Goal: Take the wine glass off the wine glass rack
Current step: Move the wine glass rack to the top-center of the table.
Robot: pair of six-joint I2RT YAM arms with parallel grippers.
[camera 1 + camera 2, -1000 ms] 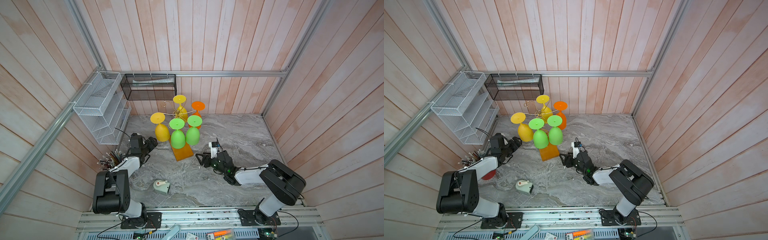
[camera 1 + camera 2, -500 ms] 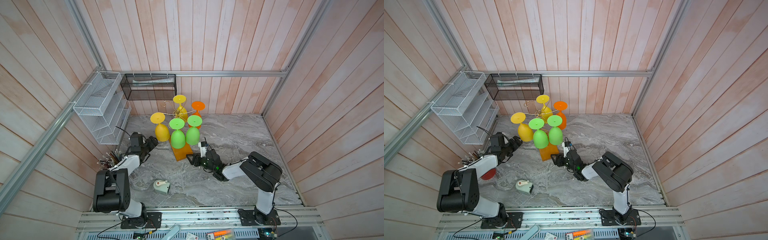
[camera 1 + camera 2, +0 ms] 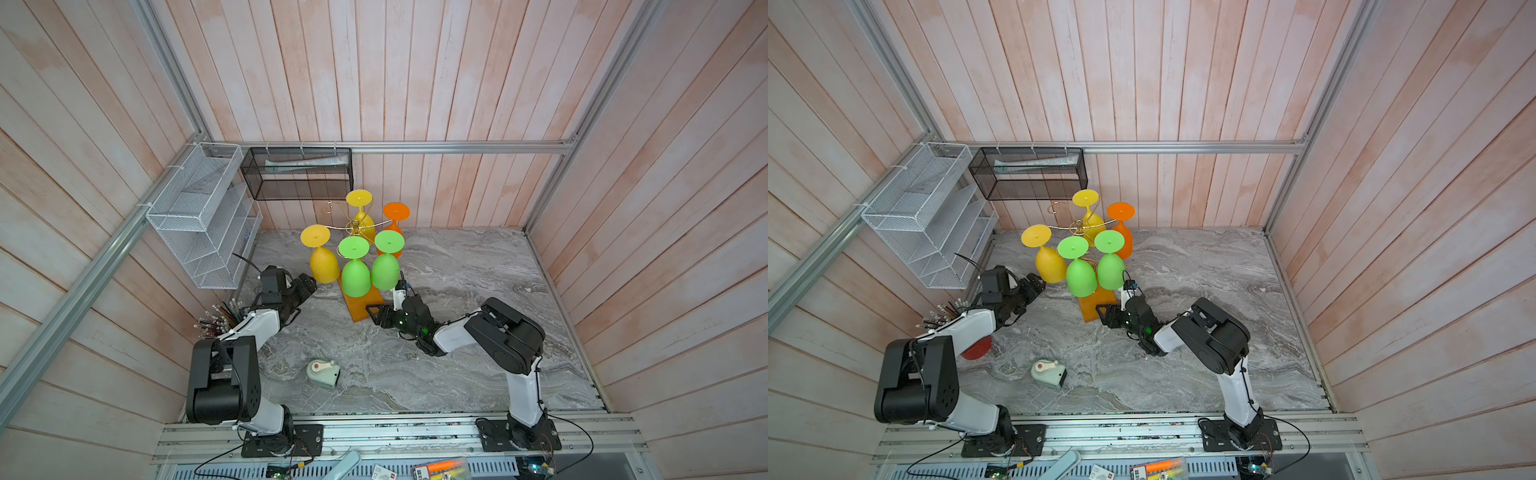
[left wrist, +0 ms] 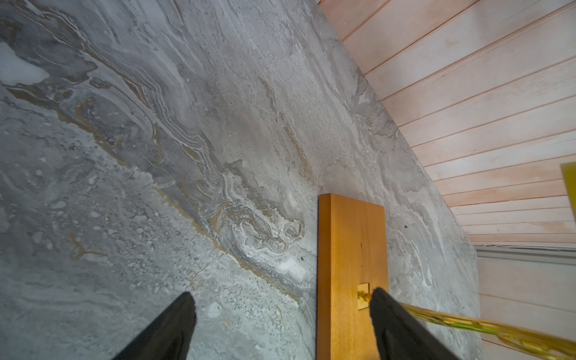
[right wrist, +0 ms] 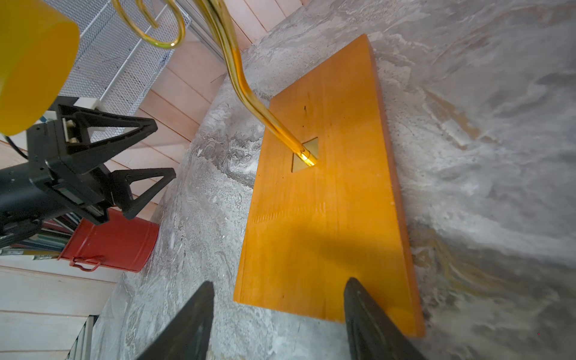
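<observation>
Coloured plastic wine glasses on thin gold wire rack: I count two yellow, two green, one orange. Left gripper, right gripper: agape, empty.

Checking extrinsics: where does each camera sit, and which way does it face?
Top views: high at the front, looking down on the table; both arms show.
Left wrist: on the left arm, faces the rack base past the open left gripper.
Right wrist: faces that base past the open right gripper; left gripper also shows.
All share the base.
</observation>
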